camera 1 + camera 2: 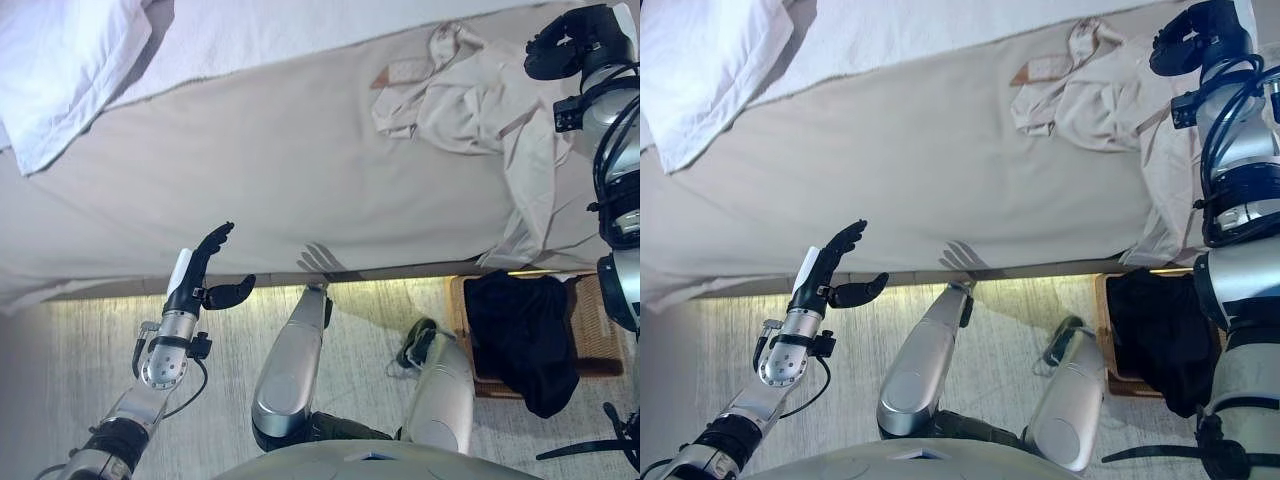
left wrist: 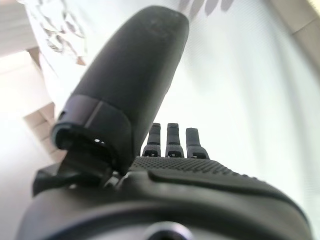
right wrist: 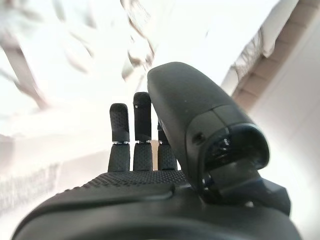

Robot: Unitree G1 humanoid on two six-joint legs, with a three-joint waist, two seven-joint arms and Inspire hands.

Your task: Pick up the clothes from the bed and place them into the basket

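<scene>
Basket (image 1: 592,340) on the floor at the bed's (image 1: 280,170) near edge, dark cloth (image 1: 520,335) draped in it. Left hand (image 1: 200,275) before the bed, fingers straight, spread, empty. Beige shirt (image 1: 470,100) crumpled at the bed's right, long axis running toward the near edge. Right hand (image 1: 570,45) above it, fingers relaxed, empty.

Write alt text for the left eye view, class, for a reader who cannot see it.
A crumpled beige shirt lies on the bed, with the robot's curled right hand above it. A basket on the floor holds a black garment; the open left hand hovers at the bed's edge.
</scene>
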